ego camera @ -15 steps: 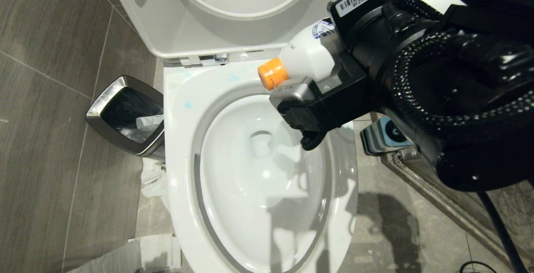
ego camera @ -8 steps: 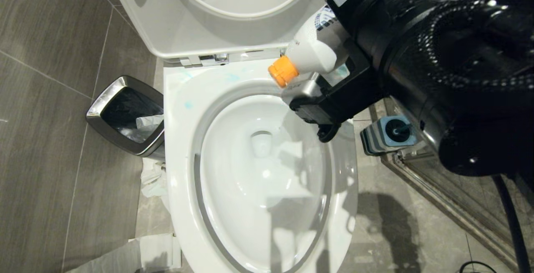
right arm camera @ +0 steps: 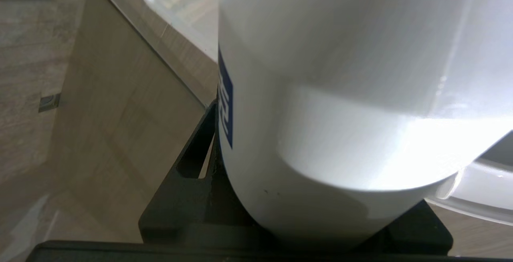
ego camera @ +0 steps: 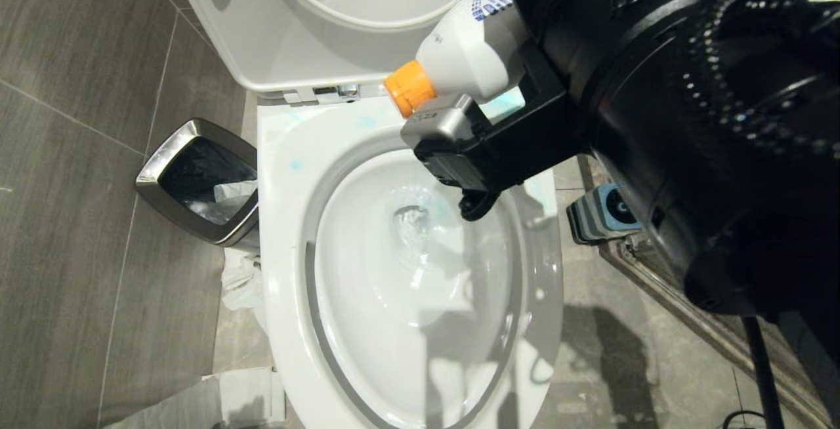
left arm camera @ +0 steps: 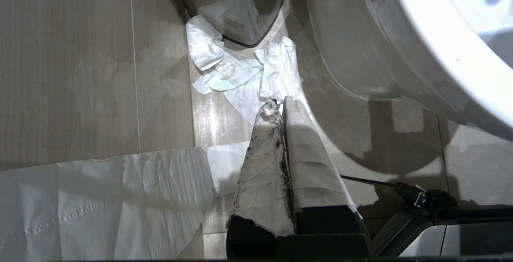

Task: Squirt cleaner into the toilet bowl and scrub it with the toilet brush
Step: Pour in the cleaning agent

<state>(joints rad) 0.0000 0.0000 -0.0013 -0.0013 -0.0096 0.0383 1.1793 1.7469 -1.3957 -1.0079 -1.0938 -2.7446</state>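
My right gripper (ego camera: 482,111) is shut on a white cleaner bottle (ego camera: 462,48) with an orange cap (ego camera: 409,88). The bottle is tipped cap-down over the back rim of the toilet bowl (ego camera: 367,285). Water at the drain (ego camera: 412,219) is rippled with a faint blue tint. In the right wrist view the bottle (right arm camera: 340,93) fills the frame between the black fingers (right arm camera: 188,162). A blue-and-grey thing (ego camera: 604,209) on the floor right of the toilet looks like the toilet brush in its holder. My left gripper (left arm camera: 279,101) hangs shut and empty near the floor beside the toilet.
The lid and seat (ego camera: 341,29) are raised. A steel bin (ego camera: 197,180) with a black liner stands left of the toilet, with crumpled tissue (ego camera: 239,281) and a paper sheet (ego camera: 197,403) on the floor. A metal floor track (ego camera: 689,311) runs at the right.
My right gripper has rolled and carried the bottle up and to the left, so the cap sits over the back rim. The water at the drain has started to ripple.
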